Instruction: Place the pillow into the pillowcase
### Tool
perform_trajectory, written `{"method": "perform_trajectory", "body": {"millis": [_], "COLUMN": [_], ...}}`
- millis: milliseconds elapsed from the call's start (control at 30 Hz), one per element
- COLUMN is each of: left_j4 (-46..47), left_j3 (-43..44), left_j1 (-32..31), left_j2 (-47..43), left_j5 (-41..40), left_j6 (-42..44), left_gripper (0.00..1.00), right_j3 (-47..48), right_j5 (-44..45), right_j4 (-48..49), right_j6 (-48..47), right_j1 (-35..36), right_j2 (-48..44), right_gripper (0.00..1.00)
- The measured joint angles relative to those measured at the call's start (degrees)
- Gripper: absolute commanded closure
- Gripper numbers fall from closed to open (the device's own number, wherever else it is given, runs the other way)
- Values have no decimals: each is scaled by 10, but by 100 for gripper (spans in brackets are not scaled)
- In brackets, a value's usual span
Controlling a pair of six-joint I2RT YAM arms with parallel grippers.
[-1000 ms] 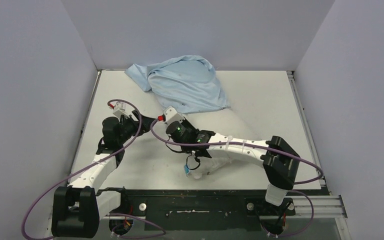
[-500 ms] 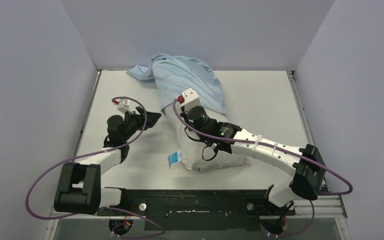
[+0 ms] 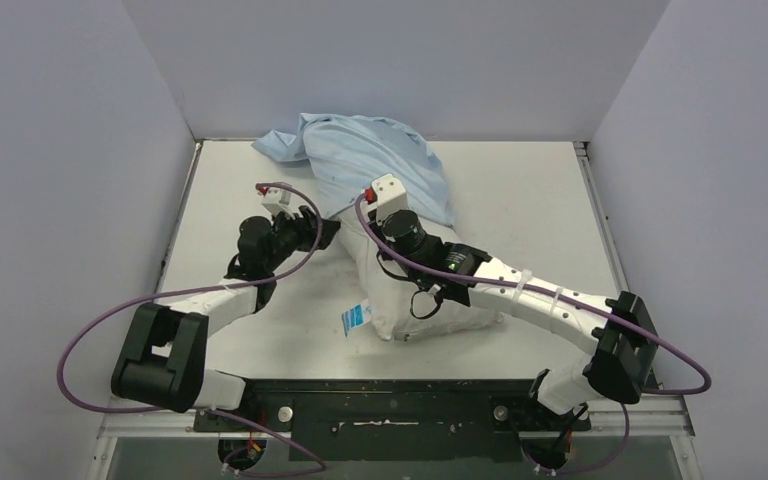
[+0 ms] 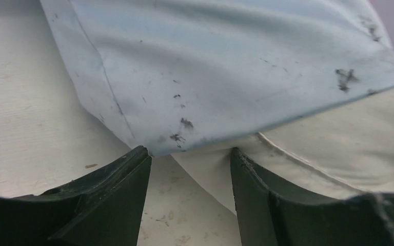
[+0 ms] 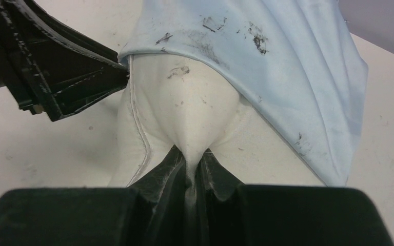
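The off-white pillow (image 3: 410,300) lies mid-table, its far end under the hem of the light blue pillowcase (image 3: 380,160). My right gripper (image 5: 190,159) is shut on a pinch of the pillow (image 5: 184,107), just short of the pillowcase (image 5: 287,66) opening. In the top view the right gripper (image 3: 365,225) sits over the pillow's far end. My left gripper (image 3: 328,232) is open at the pillowcase's left hem. Its fingertips (image 4: 142,154) touch the hem of the pillowcase (image 4: 210,66), with the pillow (image 4: 338,133) to the right. Only table and pillow fabric show between its jaws.
Grey walls close in the white table (image 3: 530,190) on the left, back and right. A blue label (image 3: 352,318) hangs off the pillow's near left corner. Purple cables (image 3: 90,340) loop off both arms. A black rail (image 3: 390,400) runs along the near edge.
The right arm has lifted the pillow higher, and its far end still sits under the pillowcase hem. The left gripper has moved right up to that hem, and its jaws have narrowed slightly.
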Motion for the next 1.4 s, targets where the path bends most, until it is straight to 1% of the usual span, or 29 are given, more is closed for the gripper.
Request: {"method": "perform_trajectory", "body": {"millis": [167,300,333,367,433,467,500,600,833,967,1133,1267,1400], "left_j4": [-36,-38,-37,-36,-32,-28,-28,-43,-122,-169,-218,-245,-254], "left_j3": [30,34,35,37,40,41,44,49,52,57,89,120,128], "left_j1": [-10,-10,-10,-12,-15,-17,-20,-38,-111,-144,-157,-169,-174], "left_j2": [37,62,68,71,74,73,72,47,-102,-157,-176,-182,-194], "left_j5": [-61,-104,-111,-117,-122,-122,-120,-123,-133,-136,-126,-101,-70], "left_j6": [43,65,71,79,93,98,106,129,159,166,167,167,156], "left_gripper": [46,53,59,71,91,99,100,100,100,100,100,100,100], "right_j3": [0,0,0,0,0,0,0,-8,-37,-38,-30,-24,-24], "right_j5": [-4,-8,-8,-9,-10,-9,-9,-8,3,21,48,69,81], "right_j4": [-3,-3,-3,-3,-3,-3,-2,9,52,75,94,111,126], "right_j6": [7,16,19,21,26,29,32,40,68,88,113,139,173], "right_j1": [0,0,0,0,0,0,-1,-4,-16,-26,-39,-54,-70], "right_j2": [0,0,0,0,0,0,0,0,0,0,3,3,3], "right_gripper": [100,100,100,100,100,100,100,100,100,100,100,100,100]}}
